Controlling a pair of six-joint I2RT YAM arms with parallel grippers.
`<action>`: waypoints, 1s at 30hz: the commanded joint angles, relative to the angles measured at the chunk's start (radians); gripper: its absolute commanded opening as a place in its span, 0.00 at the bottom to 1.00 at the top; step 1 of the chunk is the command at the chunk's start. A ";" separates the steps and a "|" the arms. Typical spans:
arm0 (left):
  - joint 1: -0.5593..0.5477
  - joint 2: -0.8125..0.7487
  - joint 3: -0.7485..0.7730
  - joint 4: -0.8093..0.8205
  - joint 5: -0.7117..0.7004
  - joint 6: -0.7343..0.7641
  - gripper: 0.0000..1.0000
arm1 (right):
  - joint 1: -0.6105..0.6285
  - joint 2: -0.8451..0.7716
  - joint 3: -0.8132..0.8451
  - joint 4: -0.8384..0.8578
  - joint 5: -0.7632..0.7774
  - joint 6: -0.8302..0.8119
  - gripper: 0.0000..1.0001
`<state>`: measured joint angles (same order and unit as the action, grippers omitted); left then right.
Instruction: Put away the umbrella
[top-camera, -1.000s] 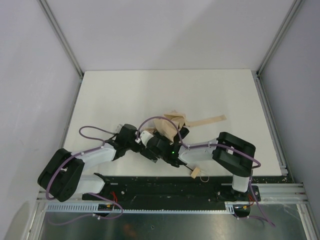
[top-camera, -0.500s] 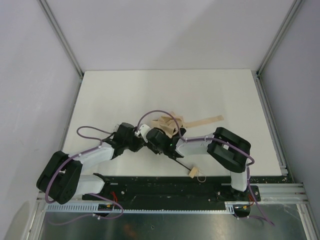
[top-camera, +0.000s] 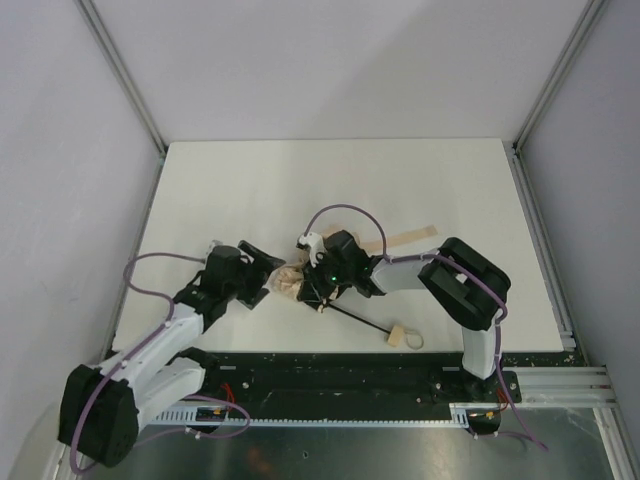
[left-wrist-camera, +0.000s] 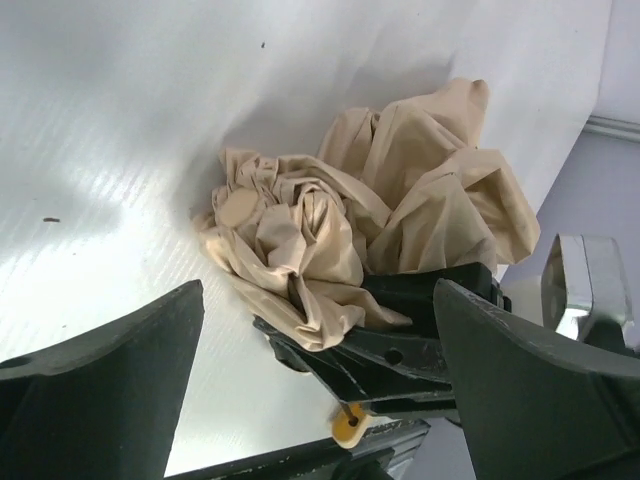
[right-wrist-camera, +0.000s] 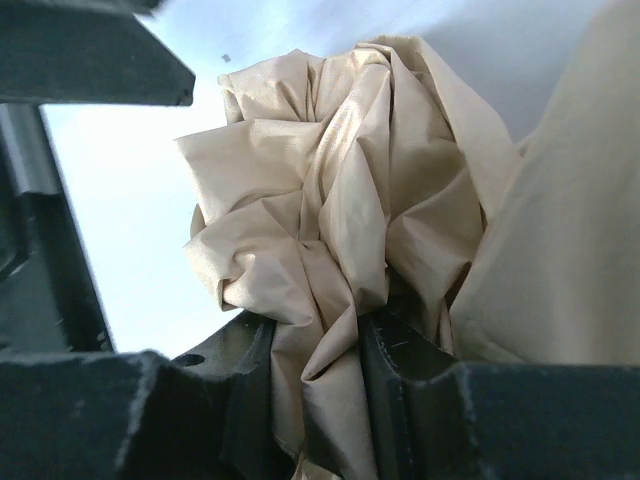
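The umbrella (top-camera: 290, 279) lies near the table's middle as a crumpled bundle of tan-beige fabric (left-wrist-camera: 340, 220). Its thin black shaft (top-camera: 355, 318) runs toward the near edge and ends at the small tan handle (top-camera: 395, 337) with a loop strap. My right gripper (top-camera: 312, 283) is shut on the bunched fabric; in the right wrist view a fold (right-wrist-camera: 320, 380) is pinched between the two black fingers (right-wrist-camera: 235, 375). My left gripper (top-camera: 262, 272) stands wide open just left of the bundle, its fingers (left-wrist-camera: 110, 390) apart from the fabric and holding nothing.
A flat tan strip (top-camera: 405, 240) lies on the white table (top-camera: 250, 190) behind the right arm. Grey walls enclose the table on three sides. A black rail (top-camera: 330, 370) with the arm bases runs along the near edge, just past the handle.
My left gripper has opened, let go and drawn back to the left. The right gripper has closed on the fabric and turned, and the loose canopy has gathered into a tight bundle.
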<state>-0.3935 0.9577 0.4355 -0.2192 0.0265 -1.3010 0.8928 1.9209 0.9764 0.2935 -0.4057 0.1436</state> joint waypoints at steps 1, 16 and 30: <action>0.025 -0.045 -0.055 -0.006 0.056 0.004 0.99 | -0.050 0.080 -0.079 -0.164 -0.262 0.109 0.00; -0.145 0.197 -0.057 0.087 0.064 -0.290 0.99 | -0.155 0.095 -0.080 -0.051 -0.407 0.241 0.00; -0.142 0.519 -0.070 0.308 -0.037 -0.239 0.44 | -0.143 0.043 -0.075 -0.038 -0.471 0.202 0.00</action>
<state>-0.5362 1.3975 0.4294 0.1062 0.1345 -1.6054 0.7158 1.9709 0.9306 0.3603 -0.8177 0.3550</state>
